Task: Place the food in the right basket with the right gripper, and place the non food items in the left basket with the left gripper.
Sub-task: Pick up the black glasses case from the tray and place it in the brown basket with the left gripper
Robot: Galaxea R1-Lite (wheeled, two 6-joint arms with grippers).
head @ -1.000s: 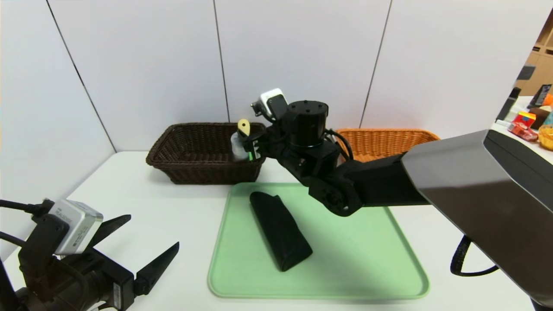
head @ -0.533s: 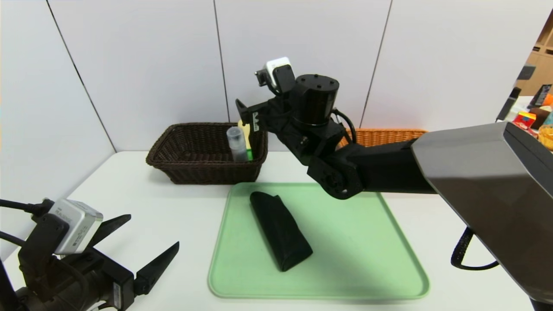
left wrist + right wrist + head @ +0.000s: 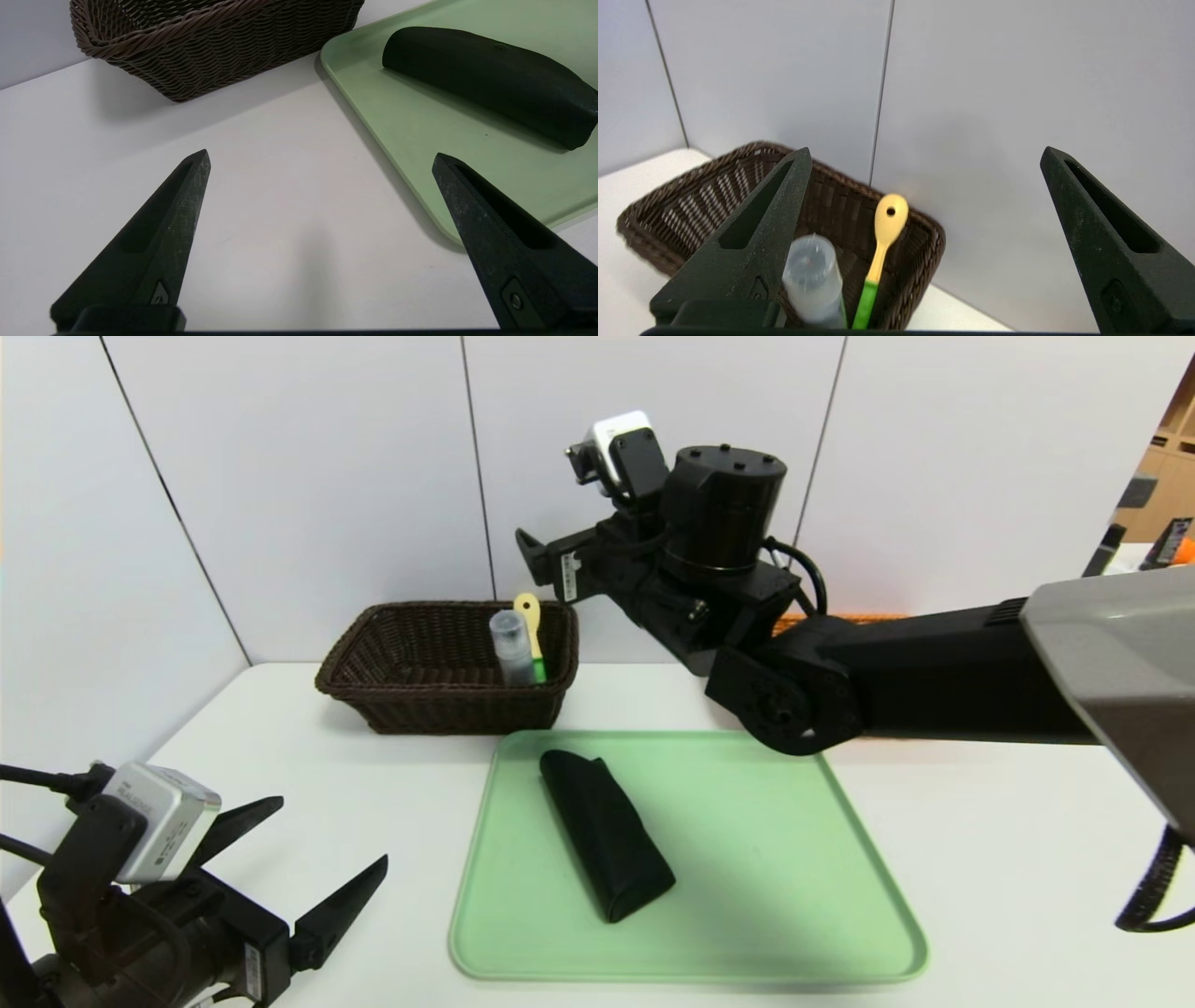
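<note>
The right gripper (image 3: 924, 154) is hanging in the air above the right end of the dark brown basket (image 3: 411, 663), its jaws standing wide apart and holding nothing. Below it, a white bottle (image 3: 510, 649) with a clear cap and a yellow spoon (image 3: 530, 621) with a green handle are leaning upright against the basket's right end wall. The basket is sitting near the back edge of the desk (image 3: 308, 775), left of centre. Only a thin strip of the orange basket (image 3: 845, 615) is showing behind the right arm.

The left gripper (image 3: 322, 158) is waiting low over the desk's front left corner, jaws also spread wide and empty. A long black case (image 3: 605, 833) is lying slantwise on the left half of the green tray (image 3: 794, 896), which is occupying the middle of the desk. The food carton is hidden from every view.
</note>
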